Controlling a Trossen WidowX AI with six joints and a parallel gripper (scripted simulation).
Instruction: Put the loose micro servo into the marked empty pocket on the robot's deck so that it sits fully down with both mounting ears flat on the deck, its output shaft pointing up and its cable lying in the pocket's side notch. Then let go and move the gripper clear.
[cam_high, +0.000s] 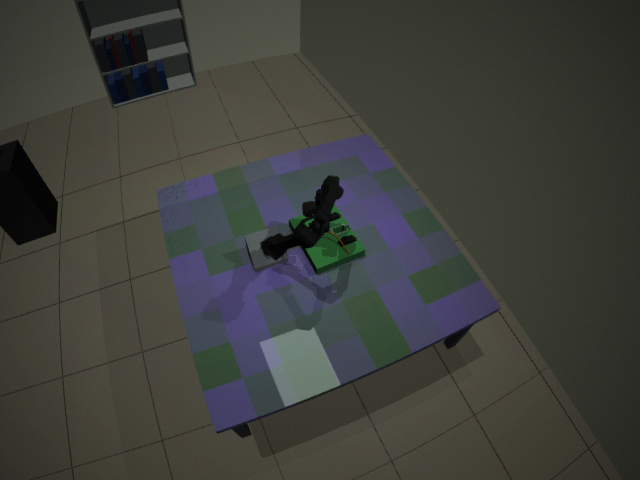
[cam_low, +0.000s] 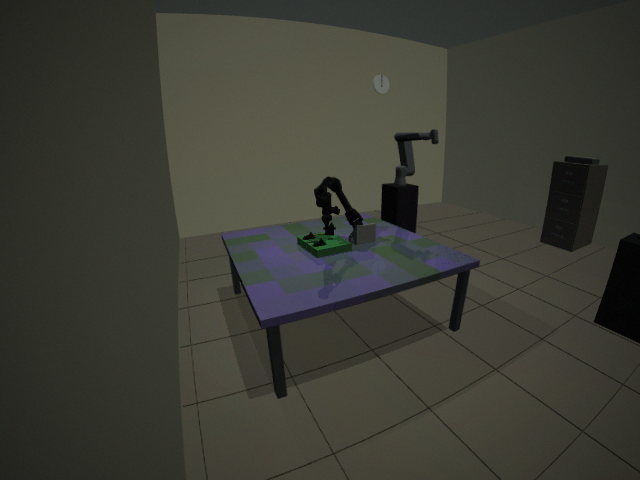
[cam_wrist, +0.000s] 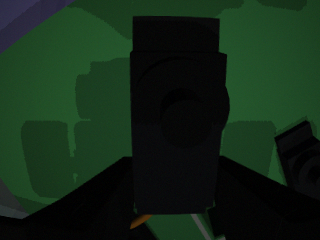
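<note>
"Gripper (cam_high: 321, 227) (cam_low: 328, 229) (cam_wrist: 174, 167) clenched round the micro servo (cam_wrist: 180, 135), see?"

"Yes, and the servo's over the green deck (cam_high: 323, 262) (cam_low: 336, 250) (cam_wrist: 40, 90), its round boss facing up. Is it in the pocket (cam_high: 339, 228)?"

"No, that pale-rimmed opening lies beside the gripper, with nothing seated in it."

"And the orange cable (cam_high: 339, 242) (cam_low: 319, 234) (cam_wrist: 140, 220)?"

"Trailing across the deck. From where I stand, the grey block (cam_low: 366, 234) (cam_high: 251, 252) is right of the deck, on the patchwork table (cam_high: 382, 330) (cam_low: 289, 304). A clock (cam_low: 381, 84) hangs on the far wall."
</note>
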